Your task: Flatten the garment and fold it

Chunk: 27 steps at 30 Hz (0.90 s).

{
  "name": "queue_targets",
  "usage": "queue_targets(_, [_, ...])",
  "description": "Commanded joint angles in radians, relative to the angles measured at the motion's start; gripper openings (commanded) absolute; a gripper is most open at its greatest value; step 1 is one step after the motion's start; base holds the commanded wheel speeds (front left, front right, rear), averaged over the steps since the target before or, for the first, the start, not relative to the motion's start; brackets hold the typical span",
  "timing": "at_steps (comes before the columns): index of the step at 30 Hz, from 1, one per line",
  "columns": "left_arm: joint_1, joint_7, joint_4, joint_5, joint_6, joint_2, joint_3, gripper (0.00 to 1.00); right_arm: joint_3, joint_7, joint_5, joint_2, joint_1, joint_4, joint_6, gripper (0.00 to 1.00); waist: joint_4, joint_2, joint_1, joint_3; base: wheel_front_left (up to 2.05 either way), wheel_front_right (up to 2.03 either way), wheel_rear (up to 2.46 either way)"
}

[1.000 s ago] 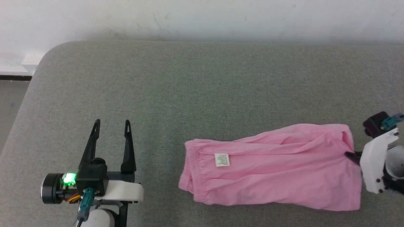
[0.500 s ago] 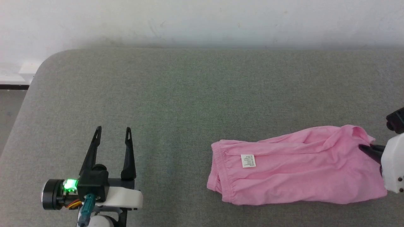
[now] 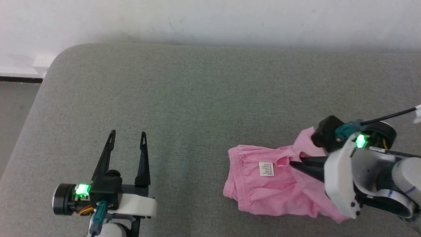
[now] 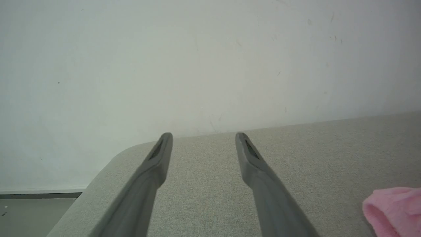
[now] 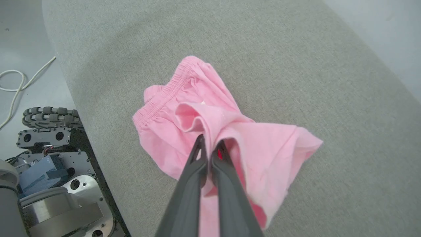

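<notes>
Fold step: your right gripper (image 3: 292,163) pinches the garment's (image 3: 263,194) lifted edge; lay it over the waistband (image 3: 235,184) next. Left gripper (image 3: 128,132) spread.

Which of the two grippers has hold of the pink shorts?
The right gripper: its fingers are pinched shut on a fold of the pink shorts. The left gripper has its fingers spread open over the grey cushion, apart from the fabric.
</notes>
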Motion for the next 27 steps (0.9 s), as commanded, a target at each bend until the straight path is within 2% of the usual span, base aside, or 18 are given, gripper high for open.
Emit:
queue_targets(1, [-0.027,-0.005,0.002,0.007,-0.008,-0.007,-0.006,1.00,0.053,0.021,-0.018,0.043,-0.062,0.008,-0.001,0.00,0.020,-0.0001,0.0000,0.017,0.00,0.00,0.00])
queue_targets(3, [-0.031,-0.005,0.002,0.008,-0.008,-0.009,-0.008,1.00,0.078,0.026,-0.024,0.064,-0.088,0.021,-0.001,0.00,0.025,-0.0001,0.0000,0.022,0.00,0.00,0.00])
queue_targets(8, [-0.058,-0.005,0.006,0.007,-0.010,-0.019,-0.018,1.00,0.198,0.031,-0.022,0.173,-0.188,0.125,-0.001,0.00,0.052,-0.0001,0.0000,0.052,0.00,0.00,0.00])
queue_targets(14, [-0.086,-0.005,0.010,0.006,-0.009,-0.026,-0.019,1.00,0.302,-0.043,-0.017,0.291,-0.237,0.327,-0.001,0.00,0.067,-0.0001,0.0000,0.088,0.00,0.00,0.00])
queue_targets(19, [-0.099,-0.005,0.015,0.007,-0.007,-0.030,-0.021,1.00,0.396,-0.098,-0.035,0.333,-0.241,0.507,-0.001,0.00,0.070,-0.0001,0.0000,0.097,0.00,0.00,0.00])
queue_targets(22, [-0.094,-0.005,0.021,0.004,-0.005,-0.027,-0.014,1.00,0.418,-0.146,-0.032,0.339,-0.244,0.547,-0.001,0.00,0.060,-0.0001,0.0000,0.085,0.00,0.00,0.00])
queue_targets(23, [-0.090,-0.005,0.023,0.003,-0.004,-0.025,-0.010,1.00,0.421,-0.170,-0.028,0.338,-0.247,0.549,-0.001,0.20,0.053,-0.0001,0.0000,0.078,0.00,0.00,0.00])
queue_targets(24, [-0.085,-0.005,0.027,0.002,-0.002,-0.024,-0.007,1.00,0.423,-0.192,-0.025,0.333,-0.252,0.545,-0.001,0.50,0.047,-0.0001,0.0000,0.069,0.00,0.00,0.00])
queue_targets(25, [-0.080,-0.005,0.031,0.002,-0.002,-0.024,-0.005,1.00,0.425,-0.219,-0.025,0.325,-0.259,0.534,-0.001,1.00,0.041,-0.0001,0.0000,0.061,0.00,0.00,0.00])
queue_targets(27, [-0.067,-0.005,0.035,0.000,0.001,-0.021,0.001,1.00,0.409,-0.301,-0.027,0.303,-0.272,0.502,-0.001,1.00,0.023,-0.0001,0.0000,0.039,0.00,0.00,0.00])
